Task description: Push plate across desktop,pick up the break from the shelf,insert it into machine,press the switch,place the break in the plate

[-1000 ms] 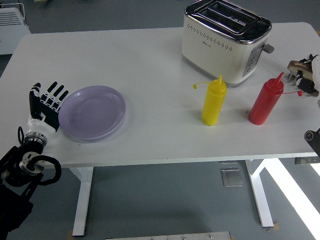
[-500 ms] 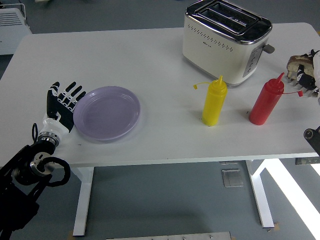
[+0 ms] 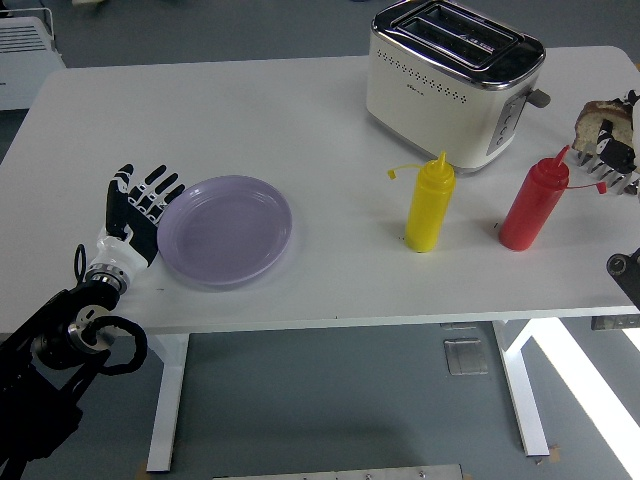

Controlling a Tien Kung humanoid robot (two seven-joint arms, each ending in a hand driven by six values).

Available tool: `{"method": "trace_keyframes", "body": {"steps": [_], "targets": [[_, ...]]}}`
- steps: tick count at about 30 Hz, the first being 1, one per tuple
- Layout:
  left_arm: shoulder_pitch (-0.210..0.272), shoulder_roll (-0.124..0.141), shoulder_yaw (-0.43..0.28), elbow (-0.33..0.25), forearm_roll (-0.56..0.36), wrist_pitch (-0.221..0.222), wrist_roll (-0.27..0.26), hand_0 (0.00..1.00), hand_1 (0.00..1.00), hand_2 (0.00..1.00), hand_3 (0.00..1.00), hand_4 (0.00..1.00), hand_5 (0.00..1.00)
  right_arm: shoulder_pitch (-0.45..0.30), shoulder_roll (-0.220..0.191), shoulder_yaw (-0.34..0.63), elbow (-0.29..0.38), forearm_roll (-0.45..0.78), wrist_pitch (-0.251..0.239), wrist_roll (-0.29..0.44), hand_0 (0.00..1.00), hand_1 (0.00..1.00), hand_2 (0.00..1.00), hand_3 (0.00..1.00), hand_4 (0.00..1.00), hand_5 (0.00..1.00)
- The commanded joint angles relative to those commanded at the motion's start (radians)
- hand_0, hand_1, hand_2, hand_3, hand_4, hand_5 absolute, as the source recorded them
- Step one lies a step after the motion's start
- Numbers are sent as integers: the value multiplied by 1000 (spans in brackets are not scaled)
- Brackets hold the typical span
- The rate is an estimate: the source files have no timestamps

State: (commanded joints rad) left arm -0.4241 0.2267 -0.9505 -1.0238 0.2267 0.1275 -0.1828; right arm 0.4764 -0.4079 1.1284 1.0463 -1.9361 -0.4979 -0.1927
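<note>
The left hand [image 3: 138, 208] lies flat on the white table [image 3: 300, 110] at its near left, fingers spread and holding nothing, with its edge against the left rim of the lavender plate [image 3: 225, 231]. The plate sits flat on the tabletop, near the front edge and well to the left of the other items. At the far right, the cream and chrome toaster [image 3: 450, 85] stands with its two slots facing up and its lever and buttons on the end that faces the right side of the table. In front of it stand two squeeze bottles, both upright: the yellow bottle [image 3: 429, 203] just forward of the toaster's near corner, and the red bottle [image 3: 534, 203] to its right, the two apart from each other. At the right edge of the picture the right hand [image 3: 612, 150] is raised beside the red bottle's tip, its fingers curled around a slice of bread [image 3: 601, 123], which shows brown crust and a pale face above the fingers. The bread is held clear of the table, to the right of the toaster and not touching it.
</note>
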Motion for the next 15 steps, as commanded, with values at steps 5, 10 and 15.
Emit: {"method": "trace_keyframes", "body": {"steps": [5, 10, 15], "targets": [[-7, -2, 13, 3, -2, -2, 2, 844, 768, 718, 698, 603, 952, -6, -2, 10, 36, 7, -1, -16, 610, 596, 544, 485, 376, 2], [-14, -4, 26, 3, -1, -4, 8, 844, 768, 718, 698, 601, 954, -14, -5, 28, 84, 13, 2, -39, 592, 584, 541, 474, 339, 2], [-23, -6, 37, 3, 1, -5, 12, 844, 768, 718, 698, 601, 954, -22, -8, 49, 143, 21, -1, -59, 592, 584, 541, 474, 339, 2]]}}
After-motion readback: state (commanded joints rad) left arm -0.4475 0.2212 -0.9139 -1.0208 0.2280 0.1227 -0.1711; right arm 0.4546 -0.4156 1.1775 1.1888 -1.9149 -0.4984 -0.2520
